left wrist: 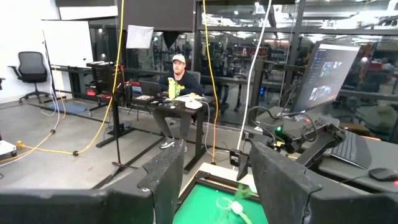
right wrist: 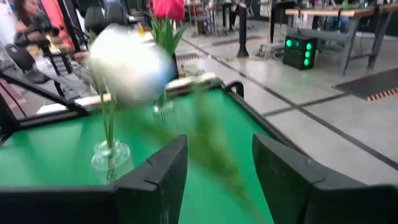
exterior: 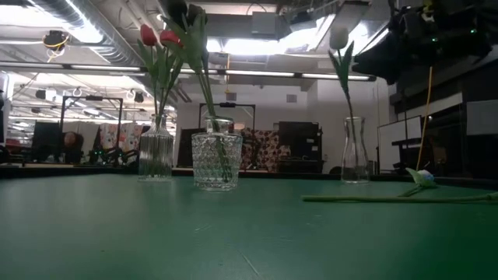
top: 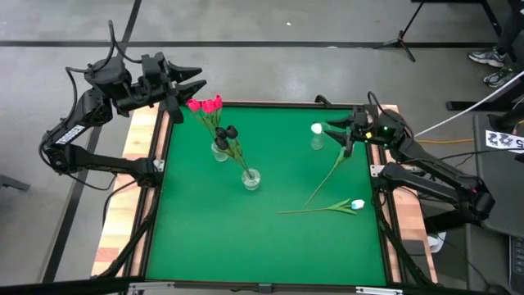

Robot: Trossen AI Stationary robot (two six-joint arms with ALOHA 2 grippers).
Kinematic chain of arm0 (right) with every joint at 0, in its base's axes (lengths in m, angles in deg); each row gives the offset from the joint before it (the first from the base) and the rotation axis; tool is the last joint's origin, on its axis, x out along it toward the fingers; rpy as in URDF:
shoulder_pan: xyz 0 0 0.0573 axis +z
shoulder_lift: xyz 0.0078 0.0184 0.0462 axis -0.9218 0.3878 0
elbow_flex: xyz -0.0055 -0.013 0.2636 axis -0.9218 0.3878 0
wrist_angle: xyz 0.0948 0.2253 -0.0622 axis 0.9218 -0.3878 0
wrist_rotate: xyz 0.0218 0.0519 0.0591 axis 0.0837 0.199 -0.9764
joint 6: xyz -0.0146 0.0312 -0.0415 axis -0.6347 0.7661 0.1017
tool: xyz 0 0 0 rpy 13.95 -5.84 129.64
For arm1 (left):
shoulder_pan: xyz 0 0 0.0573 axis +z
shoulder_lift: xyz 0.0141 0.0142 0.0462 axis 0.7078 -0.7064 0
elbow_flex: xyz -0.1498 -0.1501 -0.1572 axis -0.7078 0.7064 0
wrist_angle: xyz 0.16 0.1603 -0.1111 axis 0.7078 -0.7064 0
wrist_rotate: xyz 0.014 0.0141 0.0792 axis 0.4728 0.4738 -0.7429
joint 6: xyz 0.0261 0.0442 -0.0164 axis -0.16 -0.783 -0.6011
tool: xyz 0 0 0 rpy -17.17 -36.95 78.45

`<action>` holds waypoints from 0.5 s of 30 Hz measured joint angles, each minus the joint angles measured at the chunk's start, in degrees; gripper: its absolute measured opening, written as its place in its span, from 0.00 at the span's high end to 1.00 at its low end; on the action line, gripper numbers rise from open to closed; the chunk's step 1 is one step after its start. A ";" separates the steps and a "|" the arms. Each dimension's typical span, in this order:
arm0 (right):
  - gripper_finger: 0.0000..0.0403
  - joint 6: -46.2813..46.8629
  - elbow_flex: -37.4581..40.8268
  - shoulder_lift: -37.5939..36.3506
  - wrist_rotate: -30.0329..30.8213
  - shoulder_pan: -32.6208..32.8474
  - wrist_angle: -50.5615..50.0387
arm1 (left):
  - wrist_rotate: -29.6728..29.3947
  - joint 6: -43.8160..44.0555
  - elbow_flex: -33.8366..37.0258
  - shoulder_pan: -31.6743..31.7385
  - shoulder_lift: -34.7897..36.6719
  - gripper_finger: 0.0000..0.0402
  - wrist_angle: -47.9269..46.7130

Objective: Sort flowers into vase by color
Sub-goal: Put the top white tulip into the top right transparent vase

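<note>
Three vases on the green table (top: 205,238), flowers partly sorted.
Three pink tulips (top: 205,105) share the ribbed vase (top: 219,152), black tulips (top: 229,132) the cut-glass vase (top: 250,179), one white tulip (top: 316,129) the slim vase (top: 317,142); another white tulip (top: 357,204) lies flat. Left gripper (top: 195,85) and right gripper (top: 334,131) both gape empty.

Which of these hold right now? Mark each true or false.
1. Pink-red tulips stand in a vase. True.
2. A white tulip lies flat on the mat. True.
3. The left pincer holds a black tulip. False: it is open and empty, off the mat's far left corner.
4. The black tulips share the pink-red ones' vase. False: they stand in their own glass.
5. The right pincer is over the lying tulip. False: it is open beside the third vase, where another white tulip stands.
</note>
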State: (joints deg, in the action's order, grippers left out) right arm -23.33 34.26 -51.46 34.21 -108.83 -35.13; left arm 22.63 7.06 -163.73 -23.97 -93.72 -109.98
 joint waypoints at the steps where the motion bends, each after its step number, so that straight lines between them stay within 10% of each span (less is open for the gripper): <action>1: 0.55 -0.23 0.00 -0.84 0.08 0.00 -1.57 | -0.01 0.00 0.00 0.00 0.00 0.55 0.00; 15: 0.55 -4.85 -0.16 -12.54 -3.13 0.00 -12.08 | 0.00 0.33 0.00 0.02 0.00 0.55 -0.02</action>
State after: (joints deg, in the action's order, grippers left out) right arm -28.18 34.10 -64.00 31.08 -108.83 -47.21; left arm 22.63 7.39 -163.73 -23.96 -93.72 -110.00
